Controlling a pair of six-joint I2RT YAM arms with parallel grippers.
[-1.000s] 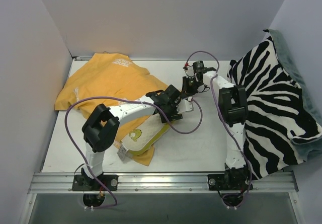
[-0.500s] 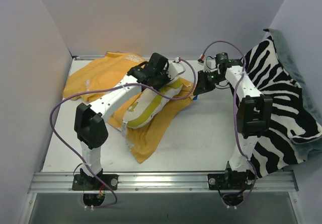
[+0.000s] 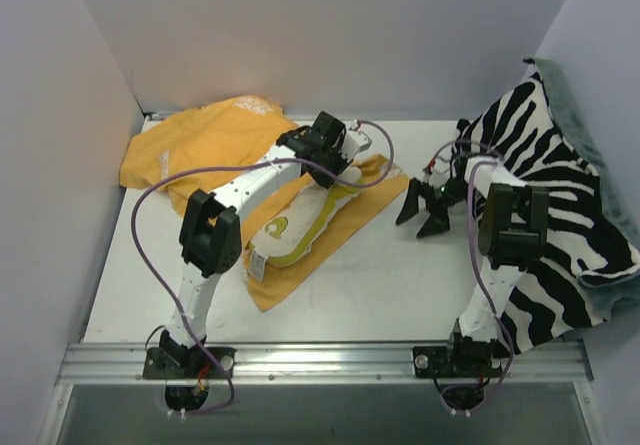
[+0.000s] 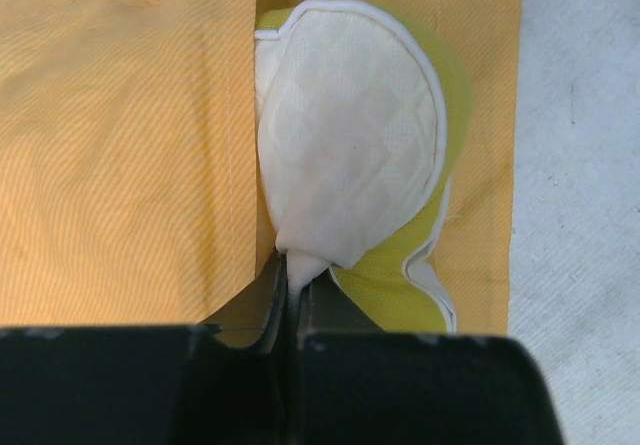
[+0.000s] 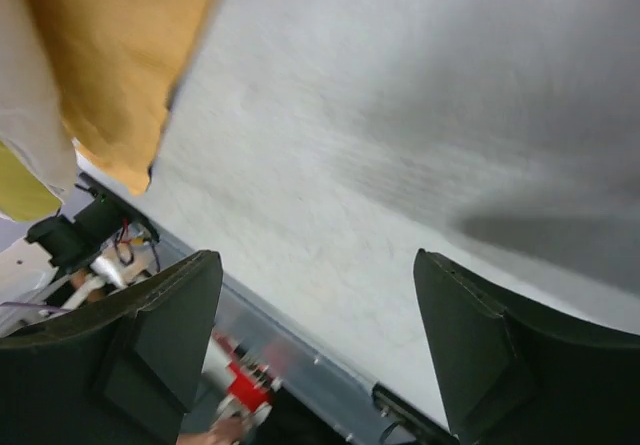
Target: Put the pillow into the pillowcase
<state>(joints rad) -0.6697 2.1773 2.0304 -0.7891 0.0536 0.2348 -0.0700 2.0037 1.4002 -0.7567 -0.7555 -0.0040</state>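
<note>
The mustard-orange pillowcase point(image 3: 205, 145) spreads from the back left corner to the table's middle. On it lies the cream pillow point(image 3: 300, 223) with its yellow-green edge, orange cloth showing on both sides. My left gripper point(image 3: 335, 173) is shut on the pillow's far corner. In the left wrist view, the left gripper point(image 4: 292, 270) pinches the white corner of the pillow point(image 4: 350, 145) above the pillowcase point(image 4: 130, 165). My right gripper point(image 3: 425, 215) hangs open and empty to the right of the cloth. In its own view the right gripper point(image 5: 320, 335) spans bare table, and the pillowcase point(image 5: 120, 55) is at top left.
A zebra-striped blanket point(image 3: 550, 205) is heaped along the right side, close behind my right arm. White walls close off the back and left. The metal rail point(image 3: 320, 360) with both arm bases runs along the near edge of the table point(image 3: 400, 285).
My right gripper let go of the pillowcase, opened and drew back to the right. My left gripper closed on the pillow and pulled it backward; the cloth now lies lower and flatter.
</note>
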